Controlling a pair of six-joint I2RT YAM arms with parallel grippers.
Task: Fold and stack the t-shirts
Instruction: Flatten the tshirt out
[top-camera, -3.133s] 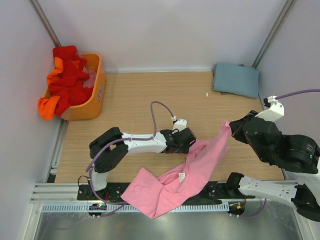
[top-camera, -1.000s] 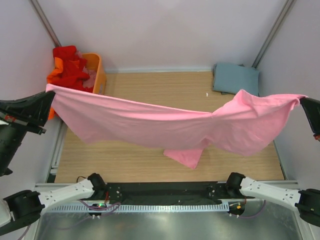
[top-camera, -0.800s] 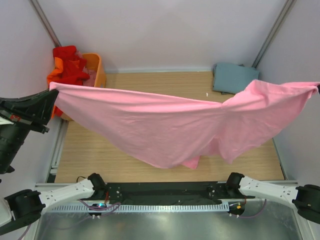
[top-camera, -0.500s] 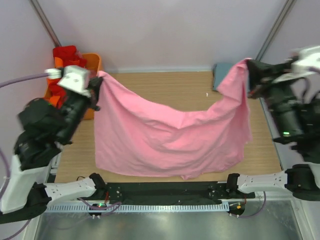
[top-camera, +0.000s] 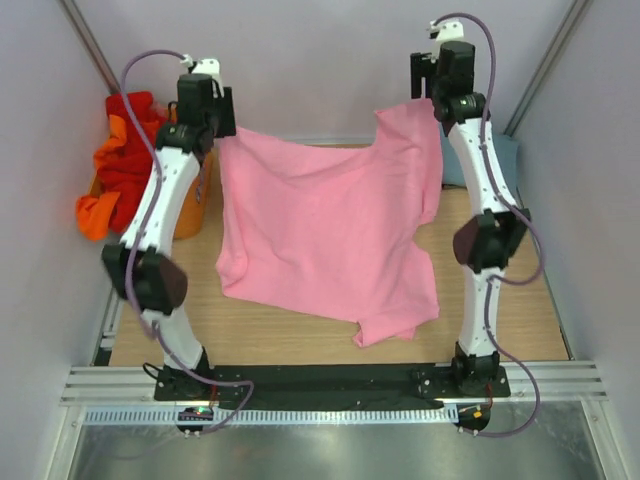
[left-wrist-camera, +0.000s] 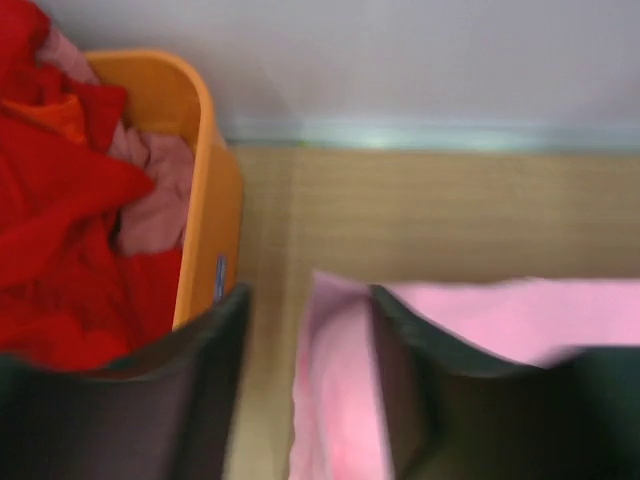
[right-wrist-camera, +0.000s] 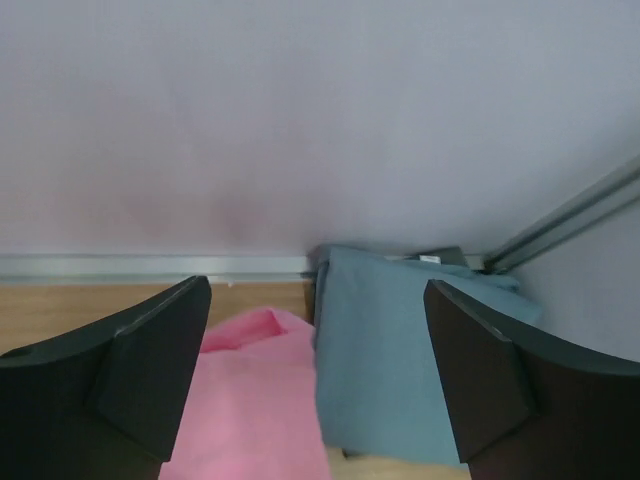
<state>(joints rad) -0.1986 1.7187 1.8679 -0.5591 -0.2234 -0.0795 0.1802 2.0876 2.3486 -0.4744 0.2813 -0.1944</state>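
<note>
The light pink t-shirt (top-camera: 330, 230) is spread over the middle of the table, its far corners just below both grippers. My left gripper (top-camera: 222, 112) is at the far left beside the basket. In the left wrist view it (left-wrist-camera: 308, 295) is open, with a blurred pink edge (left-wrist-camera: 335, 400) loose between the fingers. My right gripper (top-camera: 428, 82) is at the far right. In the right wrist view it (right-wrist-camera: 317, 290) is wide open above a pink corner (right-wrist-camera: 250, 400) and the folded grey-blue t-shirt (right-wrist-camera: 400, 350). Red and orange t-shirts (top-camera: 125, 160) fill the basket.
The orange plastic basket (top-camera: 203, 190) stands at the far left, its rim (left-wrist-camera: 200, 150) close to my left fingers. The grey-blue t-shirt (top-camera: 506, 160) lies in the far right corner, partly behind the right arm. The back wall is close ahead of both grippers.
Both arms swung the stretched pink t-shirt from near the front toward the back wall. Both grippers went from shut on its corners to open, and the shirt has dropped flatter onto the table.
</note>
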